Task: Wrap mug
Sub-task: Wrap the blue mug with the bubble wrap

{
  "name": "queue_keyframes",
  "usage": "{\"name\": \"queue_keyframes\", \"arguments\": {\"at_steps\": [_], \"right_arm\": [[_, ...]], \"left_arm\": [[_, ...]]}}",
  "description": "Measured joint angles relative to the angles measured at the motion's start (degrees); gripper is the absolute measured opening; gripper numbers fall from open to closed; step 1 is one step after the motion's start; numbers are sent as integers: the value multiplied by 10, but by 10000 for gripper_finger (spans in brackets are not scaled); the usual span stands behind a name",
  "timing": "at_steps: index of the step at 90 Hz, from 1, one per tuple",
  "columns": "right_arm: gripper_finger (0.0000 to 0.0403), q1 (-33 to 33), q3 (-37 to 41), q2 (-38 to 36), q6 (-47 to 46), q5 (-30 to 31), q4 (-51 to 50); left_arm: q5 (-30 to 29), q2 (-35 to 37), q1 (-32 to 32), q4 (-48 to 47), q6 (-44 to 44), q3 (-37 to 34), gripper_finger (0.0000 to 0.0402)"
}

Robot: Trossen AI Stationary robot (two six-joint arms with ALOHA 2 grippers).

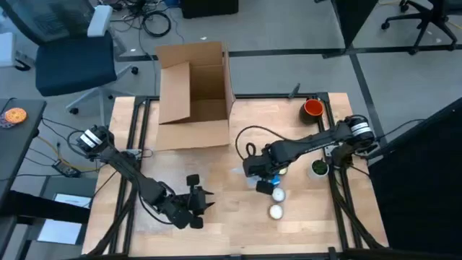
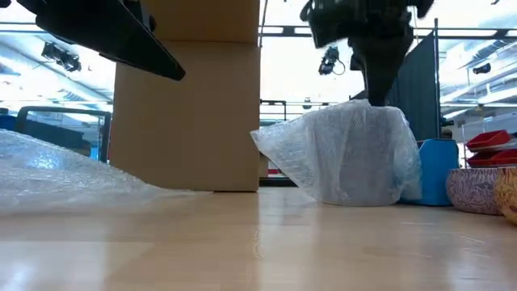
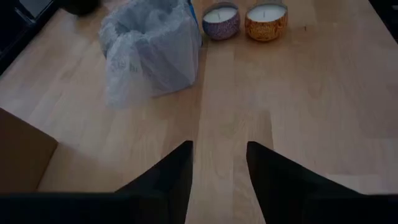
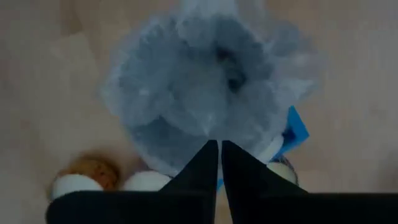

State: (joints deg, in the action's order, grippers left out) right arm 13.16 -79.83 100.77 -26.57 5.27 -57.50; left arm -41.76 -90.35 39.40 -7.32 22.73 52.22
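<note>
- The mug (image 2: 355, 153), bundled in bubble wrap, is standing upright on the bench (image 1: 224, 231) right of centre, just beside two candle tins (image 3: 239, 20).
- The right gripper (image 4: 219, 152) is hanging directly above the bundle, its fingers pressed nearly together and gripping nothing.
- The left gripper (image 3: 217, 165) is waiting low over the bench's front-left area, fingers parted and empty.
- A cardboard box (image 1: 193, 94) is sitting open at the back.
</note>
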Motion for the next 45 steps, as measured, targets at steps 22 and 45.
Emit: {"name": "queue_keyframes", "arguments": {"at_steps": [22,45], "right_arm": [[0,-4,86,37,23,-44,161],[0,5,25,34,35,-36,67]], "left_arm": [[0,0,0,1,0,0,136],[0,0,0,0,-1,0,136]]}}
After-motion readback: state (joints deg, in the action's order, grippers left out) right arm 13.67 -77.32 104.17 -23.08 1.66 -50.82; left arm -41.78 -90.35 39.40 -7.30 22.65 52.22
